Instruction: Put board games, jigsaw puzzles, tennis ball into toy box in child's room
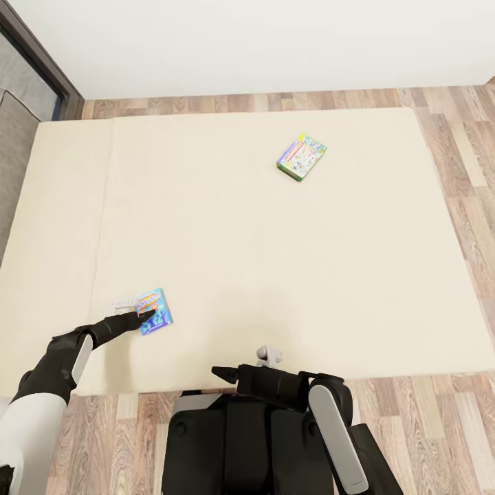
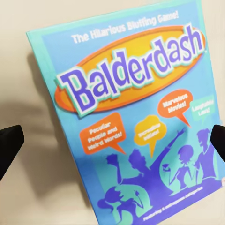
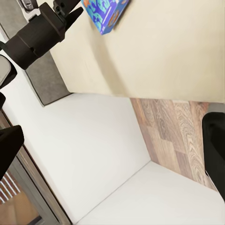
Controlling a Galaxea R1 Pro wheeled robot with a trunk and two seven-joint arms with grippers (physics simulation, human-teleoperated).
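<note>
A blue Balderdash board game (image 1: 157,313) lies flat near the front left of the cream bed (image 1: 247,234). My left gripper (image 1: 141,315) is right over it, open. In the left wrist view the box (image 2: 126,117) is close up, with one black fingertip (image 2: 9,145) off one side and the other at the opposite edge, neither pressing on it. A second, green board game (image 1: 301,156) lies far back on the bed, right of centre. My right gripper (image 1: 221,374) hovers open by my trunk, holding nothing. The right wrist view catches the blue box (image 3: 105,14) and my left arm (image 3: 37,33).
Wooden floor (image 1: 454,179) runs along the bed's right side and behind it. A white wall (image 1: 261,41) stands beyond. A dark door frame (image 1: 41,62) and a grey panel are at the far left. My black trunk (image 1: 247,440) is at the bed's front edge.
</note>
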